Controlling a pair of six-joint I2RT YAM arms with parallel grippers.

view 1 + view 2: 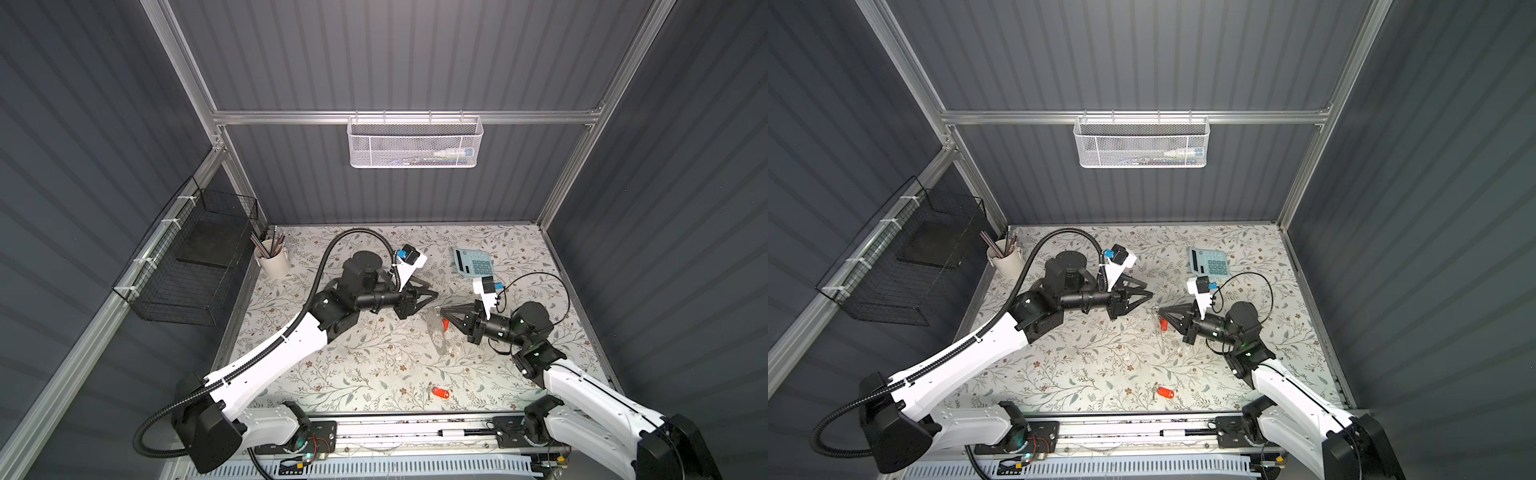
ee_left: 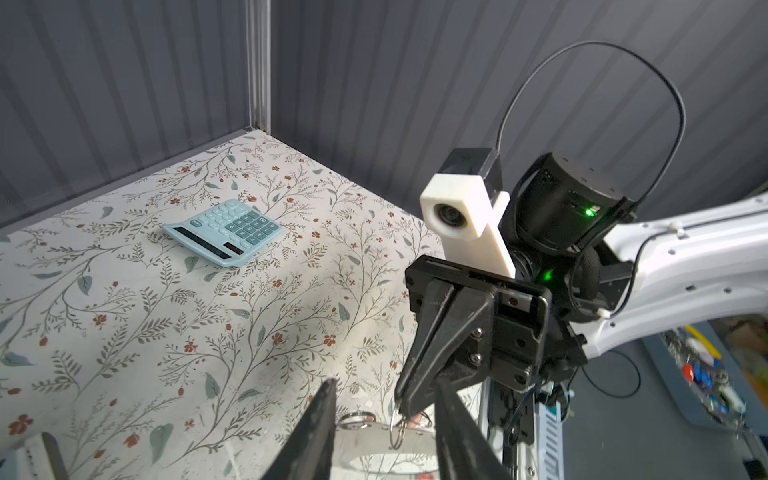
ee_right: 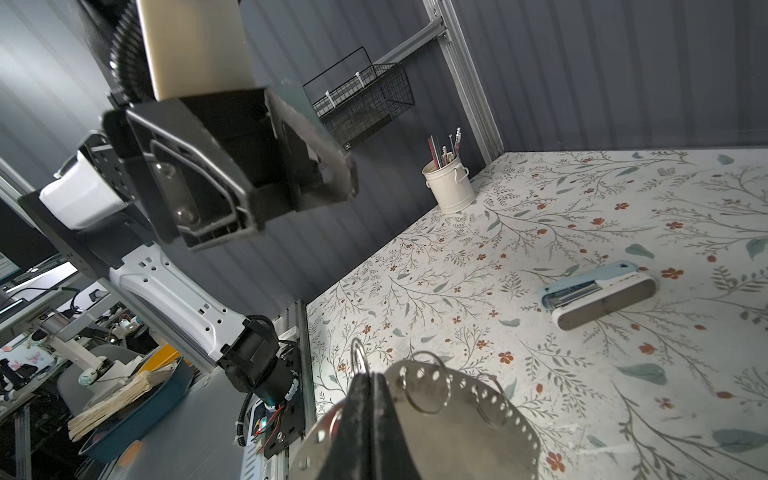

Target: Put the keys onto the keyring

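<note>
My right gripper [image 1: 443, 311] [image 3: 372, 380] is shut on the rim of the keyring [image 3: 457, 419], a thin gray plate with small holes and wire rings, held above the table in both top views [image 1: 1163, 338]. One red key [image 1: 444, 323] [image 1: 1163, 323] hangs at the keyring just below the right fingertips. A second red key [image 1: 441, 392] [image 1: 1165, 392] lies on the table near the front edge. My left gripper [image 1: 433, 289] [image 2: 386, 419] is open just left of the right gripper. In the left wrist view its fingers [image 2: 322, 419] flank the keyring's end [image 2: 374, 436] with nothing held.
A pale blue calculator [image 1: 473, 261] lies at the back right. A white cup of pencils [image 1: 273, 259] stands at the back left. A pale blue stapler [image 3: 598, 293] lies on the floral table. A black wire basket [image 1: 195, 266] hangs on the left wall, a white mesh basket [image 1: 414, 143] on the back rail.
</note>
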